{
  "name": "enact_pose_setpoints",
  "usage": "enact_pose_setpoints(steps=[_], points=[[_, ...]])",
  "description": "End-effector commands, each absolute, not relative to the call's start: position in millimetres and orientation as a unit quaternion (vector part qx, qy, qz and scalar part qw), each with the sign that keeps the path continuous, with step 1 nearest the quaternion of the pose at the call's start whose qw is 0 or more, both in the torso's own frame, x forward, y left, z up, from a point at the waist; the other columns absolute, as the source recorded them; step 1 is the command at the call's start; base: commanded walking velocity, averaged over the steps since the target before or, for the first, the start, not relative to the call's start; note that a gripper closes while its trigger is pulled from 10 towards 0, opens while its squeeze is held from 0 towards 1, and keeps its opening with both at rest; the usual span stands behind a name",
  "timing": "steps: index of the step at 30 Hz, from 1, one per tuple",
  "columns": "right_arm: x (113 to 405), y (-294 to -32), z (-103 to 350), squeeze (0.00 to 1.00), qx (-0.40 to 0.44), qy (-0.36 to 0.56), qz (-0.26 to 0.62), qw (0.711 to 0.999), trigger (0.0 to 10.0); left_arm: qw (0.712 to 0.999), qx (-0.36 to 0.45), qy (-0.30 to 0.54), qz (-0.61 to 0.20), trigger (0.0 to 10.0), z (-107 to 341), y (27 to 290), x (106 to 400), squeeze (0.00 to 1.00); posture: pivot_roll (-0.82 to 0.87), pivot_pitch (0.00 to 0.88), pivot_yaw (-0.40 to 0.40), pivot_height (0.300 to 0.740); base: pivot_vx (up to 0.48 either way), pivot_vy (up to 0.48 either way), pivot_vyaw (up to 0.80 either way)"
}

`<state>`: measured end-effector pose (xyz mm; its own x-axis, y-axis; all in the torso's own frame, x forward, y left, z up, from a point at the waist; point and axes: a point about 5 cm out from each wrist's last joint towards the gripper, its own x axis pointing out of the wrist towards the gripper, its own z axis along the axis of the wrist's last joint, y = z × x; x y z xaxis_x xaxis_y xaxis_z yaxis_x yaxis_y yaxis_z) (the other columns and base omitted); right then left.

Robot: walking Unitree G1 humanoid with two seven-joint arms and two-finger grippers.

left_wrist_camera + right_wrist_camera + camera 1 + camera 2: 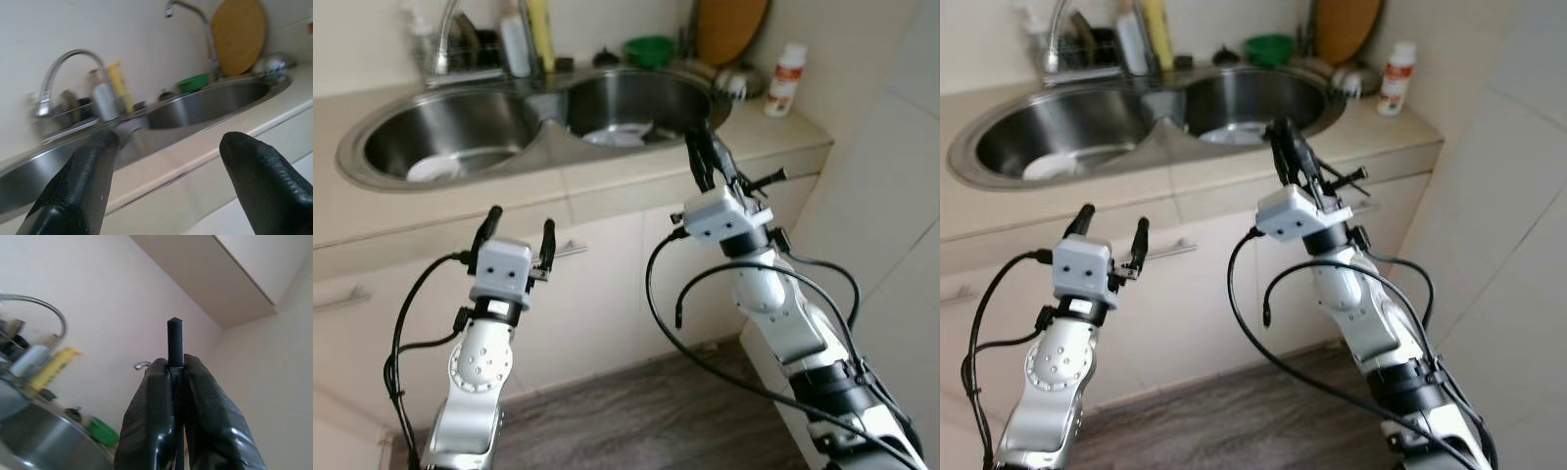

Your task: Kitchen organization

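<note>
Left eye view shows one double sink [548,137] with two steel bowls, each holding one white dish: a small one [434,168] in the left bowl and a plate [619,134] in the right. Behind the sink stand a yellow bottle [540,34], a white bottle [514,44], a green bowl [649,49] and a round wooden board [729,27], with one red-labelled white bottle [784,80] on the counter at the far right. The left gripper [517,235] hovers before the cabinet front with fingers spread wide and nothing between them, while the right gripper [700,147], raised at the counter edge beside the right bowl, is pinched on a thin black stick [174,340] that pokes up past its fingertips.
</note>
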<state>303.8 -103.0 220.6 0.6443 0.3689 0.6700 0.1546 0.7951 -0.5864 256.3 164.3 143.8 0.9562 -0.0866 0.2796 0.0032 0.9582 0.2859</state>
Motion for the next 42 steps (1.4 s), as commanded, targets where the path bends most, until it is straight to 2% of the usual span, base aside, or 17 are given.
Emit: enact_pose_setpoints(steps=[1, 7, 10, 13, 28, 31, 34, 37, 38, 39, 40, 42], points=[[306, -104, 229, 0.00, -0.308, -0.427, 0.061, 0.848, 10.0, 0.978, 0.139, -0.153, -0.033, 10.0, 146, 158, 256, 0.00, -0.03, 0.000, 0.015, 0.740, 0.371, 0.000, 0.00], [309, -93, 243, 0.00, -0.306, -0.453, 0.067, 0.835, 10.0, 0.978, 0.139, -0.154, -0.033, 10.0, 146, 158, 257, 0.00, -0.02, 0.000, 0.014, 0.740, 0.371, 0.000, 0.37], [308, -83, 248, 0.00, -0.326, -0.471, 0.085, 0.815, 10.0, 0.978, 0.139, -0.154, -0.033, 10.0, 146, 158, 257, 0.00, -0.02, 0.000, 0.014, 0.740, 0.372, 0.000, 0.80], [309, -79, 246, 0.00, -0.309, -0.468, 0.106, 0.821, 10.0, 0.978, 0.139, -0.155, -0.033, 10.0, 145, 157, 257, 0.00, -0.02, 0.000, 0.012, 0.740, 0.371, 0.000, 0.80], [318, -78, 245, 0.00, -0.296, -0.454, 0.128, 0.831, 10.0, 0.978, 0.135, -0.157, -0.032, 10.0, 145, 155, 257, 0.00, -0.02, 0.000, 0.002, 0.740, 0.366, 0.000, 0.00], [326, -80, 244, 0.00, -0.274, -0.429, 0.133, 0.850, 10.0, 0.978, 0.135, -0.156, -0.031, 10.0, 144, 154, 257, 0.00, -0.01, 0.000, 0.000, 0.740, 0.313, 0.000, 0.00], [344, -82, 232, 0.00, -0.214, -0.338, 0.146, 0.905, 10.0, 0.979, 0.134, -0.152, -0.032, 10.0, 144, 153, 257, 0.00, -0.01, 0.000, -0.002, 0.740, 0.000, 0.000, 0.00], [352, -88, 227, 0.00, -0.164, -0.301, 0.134, 0.930, 10.0, 0.979, 0.135, -0.150, -0.036, 10.0, 143, 152, 258, 0.00, -0.01, 0.000, -0.002, 0.740, 0.000, 0.000, 0.00], [358, -90, 221, 0.54, -0.152, -0.266, 0.134, 0.943, 10.0, 0.979, 0.135, -0.149, -0.038, 10.0, 143, 152, 258, 0.00, -0.01, 0.000, -0.002, 0.740, 0.000, 0.000, 0.00], [358, -90, 221, 0.54, -0.152, -0.266, 0.134, 0.943, 10.0, 0.979, 0.135, -0.149, -0.038, 10.0, 143, 152, 258, 0.00, -0.01, 0.000, -0.002, 0.740, 0.000, 0.000, 0.00], [362, -94, 215, 1.00, -0.127, -0.241, 0.130, 0.953, 10.0, 0.979, 0.138, -0.147, -0.039, 10.0, 142, 152, 258, 0.00, -0.01, 0.000, -0.002, 0.740, 0.000, 0.000, 0.00], [363, -96, 214, 1.00, -0.102, -0.235, 0.133, 0.957, 10.0, 0.979, 0.139, -0.147, -0.040, 10.0, 142, 152, 258, 0.00, -0.01, 0.000, -0.002, 0.740, 0.000, 0.000, 0.00]])
